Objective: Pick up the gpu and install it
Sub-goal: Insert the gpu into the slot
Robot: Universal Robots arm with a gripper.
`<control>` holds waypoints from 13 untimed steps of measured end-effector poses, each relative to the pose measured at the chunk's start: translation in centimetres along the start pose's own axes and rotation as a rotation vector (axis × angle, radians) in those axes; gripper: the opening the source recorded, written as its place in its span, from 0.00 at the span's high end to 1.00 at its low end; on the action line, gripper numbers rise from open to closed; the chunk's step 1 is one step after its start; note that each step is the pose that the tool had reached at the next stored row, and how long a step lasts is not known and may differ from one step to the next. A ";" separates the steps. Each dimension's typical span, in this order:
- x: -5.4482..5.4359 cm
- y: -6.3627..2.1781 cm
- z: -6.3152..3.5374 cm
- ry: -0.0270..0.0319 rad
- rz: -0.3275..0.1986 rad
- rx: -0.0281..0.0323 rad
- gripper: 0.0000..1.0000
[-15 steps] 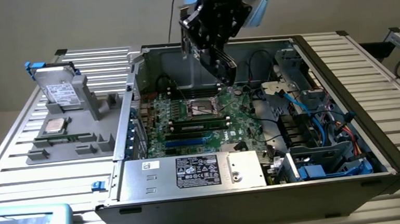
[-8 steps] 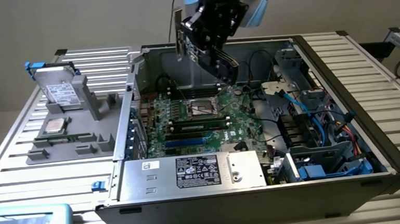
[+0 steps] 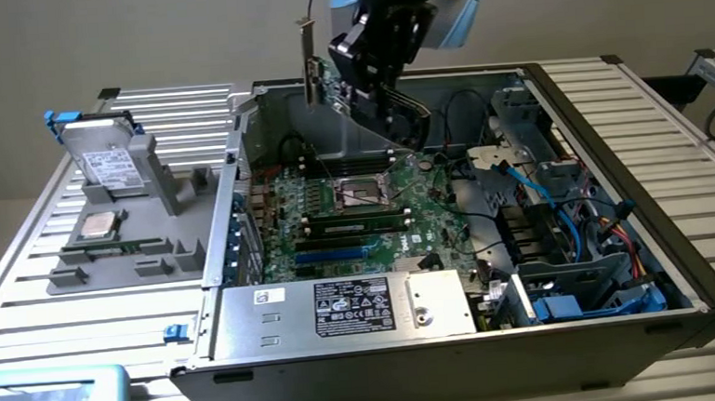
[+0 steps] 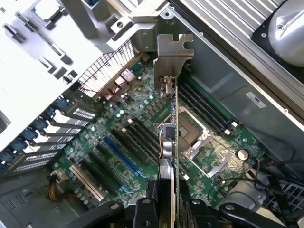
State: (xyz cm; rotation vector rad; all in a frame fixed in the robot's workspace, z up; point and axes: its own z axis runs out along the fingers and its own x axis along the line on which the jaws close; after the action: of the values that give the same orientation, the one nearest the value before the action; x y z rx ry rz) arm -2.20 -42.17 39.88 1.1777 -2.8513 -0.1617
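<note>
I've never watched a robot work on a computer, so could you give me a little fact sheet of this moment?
gripper: shut on the gpu
gpu: held on edge in the air above the motherboard, not seated in a slot
computer case: open, lying on its side
motherboard: inside the case, facing up
hard drive: propped on the grey tray, to the exterior view's left of the case

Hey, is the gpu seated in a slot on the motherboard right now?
No, the gpu hangs in the tool above the motherboard, clear of its slots.
</note>
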 end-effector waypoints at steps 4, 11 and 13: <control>0.0 0.00 0.01 0.0083 -0.071 0.0006 0.72; 0.0 0.00 0.01 0.0233 -0.199 0.0017 0.72; 0.0 0.00 0.01 0.0275 -0.234 0.0020 0.72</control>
State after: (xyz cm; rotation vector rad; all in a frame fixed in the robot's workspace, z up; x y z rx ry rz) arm -2.20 -42.17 39.87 1.4995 -2.6829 -0.1505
